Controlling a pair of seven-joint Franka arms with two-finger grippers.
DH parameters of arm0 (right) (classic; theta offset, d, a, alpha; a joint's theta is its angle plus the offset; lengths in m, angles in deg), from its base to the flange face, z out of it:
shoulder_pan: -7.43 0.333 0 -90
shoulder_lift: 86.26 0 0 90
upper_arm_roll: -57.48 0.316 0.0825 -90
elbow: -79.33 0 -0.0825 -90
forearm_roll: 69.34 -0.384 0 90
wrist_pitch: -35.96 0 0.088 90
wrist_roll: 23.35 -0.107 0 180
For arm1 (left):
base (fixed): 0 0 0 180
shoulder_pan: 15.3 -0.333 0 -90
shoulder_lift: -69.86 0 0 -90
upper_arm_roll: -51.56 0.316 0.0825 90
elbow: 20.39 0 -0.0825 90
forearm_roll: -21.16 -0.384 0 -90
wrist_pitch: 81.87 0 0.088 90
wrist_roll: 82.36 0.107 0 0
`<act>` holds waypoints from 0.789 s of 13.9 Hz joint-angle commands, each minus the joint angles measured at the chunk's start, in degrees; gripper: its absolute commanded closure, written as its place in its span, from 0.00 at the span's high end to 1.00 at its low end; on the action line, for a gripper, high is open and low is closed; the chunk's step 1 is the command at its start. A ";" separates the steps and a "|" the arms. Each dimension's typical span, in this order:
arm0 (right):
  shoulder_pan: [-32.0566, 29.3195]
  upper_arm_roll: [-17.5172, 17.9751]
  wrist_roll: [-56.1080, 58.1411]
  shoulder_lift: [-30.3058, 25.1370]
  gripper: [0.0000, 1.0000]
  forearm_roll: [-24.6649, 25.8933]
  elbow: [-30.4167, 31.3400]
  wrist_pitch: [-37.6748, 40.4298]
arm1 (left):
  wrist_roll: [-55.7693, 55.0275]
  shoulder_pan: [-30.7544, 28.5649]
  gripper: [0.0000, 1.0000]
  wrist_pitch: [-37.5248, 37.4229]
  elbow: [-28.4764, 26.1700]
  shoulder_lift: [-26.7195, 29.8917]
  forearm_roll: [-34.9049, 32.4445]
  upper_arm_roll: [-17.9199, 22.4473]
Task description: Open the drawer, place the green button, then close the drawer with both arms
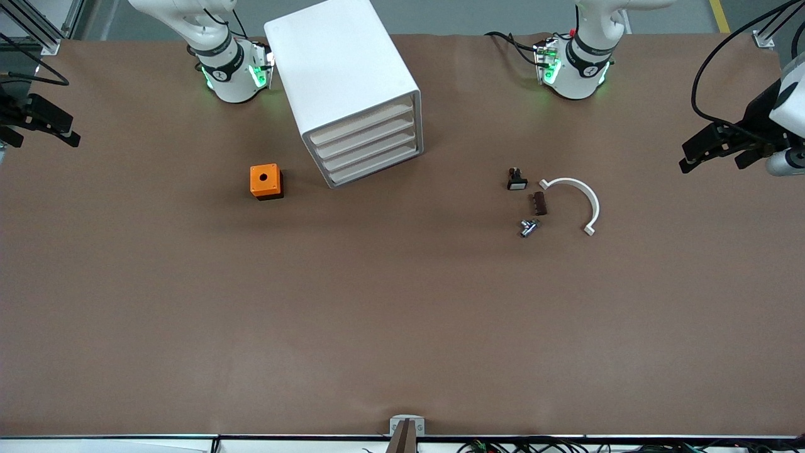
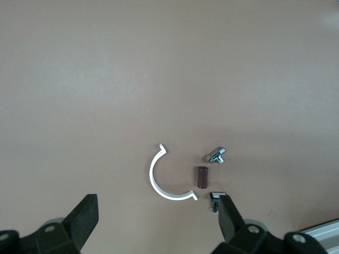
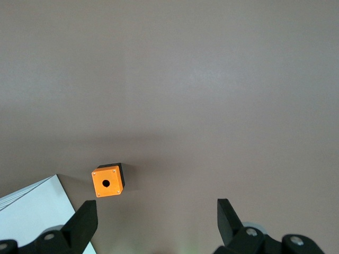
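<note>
White cabinet (image 1: 352,88) with four shut drawers alike, green-capped button not made out among small parts (image 1: 527,201) toward left arm's end, left hand (image 1: 714,148) spread over worktop (image 1: 402,314) edge, right hand (image 1: 38,123) spread, partly cut off.

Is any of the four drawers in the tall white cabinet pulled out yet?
No: in the front view all four shallow white tray drawers sit flush in the tall white round-edged cabinet, none sticking out.
</note>
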State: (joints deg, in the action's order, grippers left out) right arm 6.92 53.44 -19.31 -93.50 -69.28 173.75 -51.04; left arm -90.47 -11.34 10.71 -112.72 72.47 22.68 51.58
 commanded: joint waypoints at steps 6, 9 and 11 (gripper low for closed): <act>-0.46 0.35 0.97 -1.19 1.00 1.08 1.38 -0.11 | 0.73 0.44 1.00 -1.26 1.63 -1.04 -1.69 -0.12; -0.63 0.26 1.59 -1.19 1.00 1.08 1.47 -0.11 | 1.17 0.26 1.00 -1.26 1.72 -1.04 -1.60 -0.29; -0.63 0.17 1.67 -1.19 1.00 1.08 1.47 -0.11 | 0.82 0.17 1.00 -1.26 1.72 -1.12 -1.60 -0.29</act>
State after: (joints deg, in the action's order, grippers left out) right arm 6.89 53.26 -18.69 -93.50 -69.21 174.10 -50.98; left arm -90.42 -11.02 10.64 -112.60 72.06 22.51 51.51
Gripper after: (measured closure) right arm 0.000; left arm 0.000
